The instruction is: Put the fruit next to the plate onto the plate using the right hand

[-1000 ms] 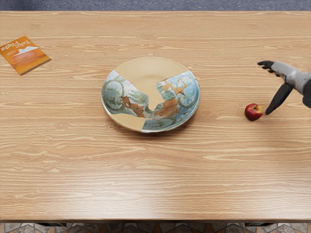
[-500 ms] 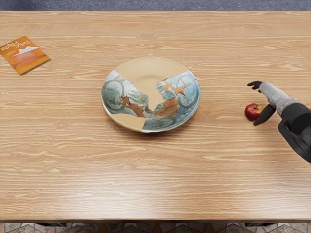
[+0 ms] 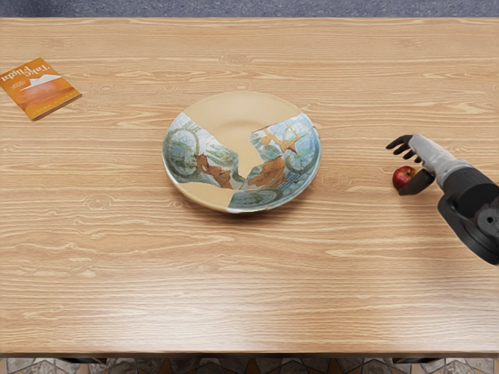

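A small red apple (image 3: 401,178) lies on the wooden table to the right of a large painted plate (image 3: 234,117). My right hand (image 3: 399,165) reaches in from the right edge and hovers right at the apple. Its fingers (image 3: 398,145) are spread just above and behind the fruit, and the thumb sits against its right side, hiding part of it. The hand is open and the apple still rests on the table. The left arm does not show.
An orange book (image 3: 37,87) lies at the far left near the back of the table. The plate stands mid-table, about a hand's length left of the apple.
The right hand has come down and leftward from above the apple's right, lowering until its fingers and thumb bracket the fruit. The apple has not moved.
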Available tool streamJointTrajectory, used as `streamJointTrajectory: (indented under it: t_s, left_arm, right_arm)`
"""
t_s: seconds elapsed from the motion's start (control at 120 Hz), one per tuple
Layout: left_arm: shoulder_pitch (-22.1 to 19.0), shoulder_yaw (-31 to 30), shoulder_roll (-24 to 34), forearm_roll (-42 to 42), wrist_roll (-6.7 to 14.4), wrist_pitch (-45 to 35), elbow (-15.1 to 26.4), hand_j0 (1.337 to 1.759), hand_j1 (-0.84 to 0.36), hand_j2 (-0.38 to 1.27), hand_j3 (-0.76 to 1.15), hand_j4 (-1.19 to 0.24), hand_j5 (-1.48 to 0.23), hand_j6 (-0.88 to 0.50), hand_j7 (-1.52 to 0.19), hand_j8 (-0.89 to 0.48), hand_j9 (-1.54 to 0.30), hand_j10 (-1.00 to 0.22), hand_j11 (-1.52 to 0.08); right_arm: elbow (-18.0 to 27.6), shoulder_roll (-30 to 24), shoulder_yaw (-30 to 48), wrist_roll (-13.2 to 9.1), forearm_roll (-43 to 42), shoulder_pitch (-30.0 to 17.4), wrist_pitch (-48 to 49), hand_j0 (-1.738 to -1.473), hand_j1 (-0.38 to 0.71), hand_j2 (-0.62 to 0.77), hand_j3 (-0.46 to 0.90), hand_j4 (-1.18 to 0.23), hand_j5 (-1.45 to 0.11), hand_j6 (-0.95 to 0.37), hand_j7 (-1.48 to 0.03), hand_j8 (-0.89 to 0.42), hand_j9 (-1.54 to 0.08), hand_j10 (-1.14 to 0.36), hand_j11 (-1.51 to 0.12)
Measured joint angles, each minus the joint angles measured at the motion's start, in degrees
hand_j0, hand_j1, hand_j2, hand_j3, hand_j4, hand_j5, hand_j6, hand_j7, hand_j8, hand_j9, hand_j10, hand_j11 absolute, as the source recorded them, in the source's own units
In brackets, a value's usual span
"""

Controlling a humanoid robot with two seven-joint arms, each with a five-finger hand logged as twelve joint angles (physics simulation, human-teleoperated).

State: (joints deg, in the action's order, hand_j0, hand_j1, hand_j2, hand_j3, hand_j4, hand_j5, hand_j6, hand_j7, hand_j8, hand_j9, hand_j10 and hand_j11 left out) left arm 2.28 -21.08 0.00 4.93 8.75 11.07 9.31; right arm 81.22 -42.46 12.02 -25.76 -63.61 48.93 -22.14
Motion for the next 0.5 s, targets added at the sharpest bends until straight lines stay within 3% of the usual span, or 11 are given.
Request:
streamJointTrajectory:
  t_s: [0.5]
  left_arm:
    - [0.01,0.0,0.0,0.0,0.02,0.0,0.0,1.658,0.07,0.05,0.0,-0.23,-0.3,-0.23,-0.3,-0.23,-0.3,-0.23,-0.3]
  right_arm:
    - [-1.38,0.85,-0.21,-0.25,0.1,-0.43,0.07,-1.658,0.16,-0.08,0.0,-0.43,-0.56,-0.43,-0.56,-0.43,-0.56,-0.43,-0.56]
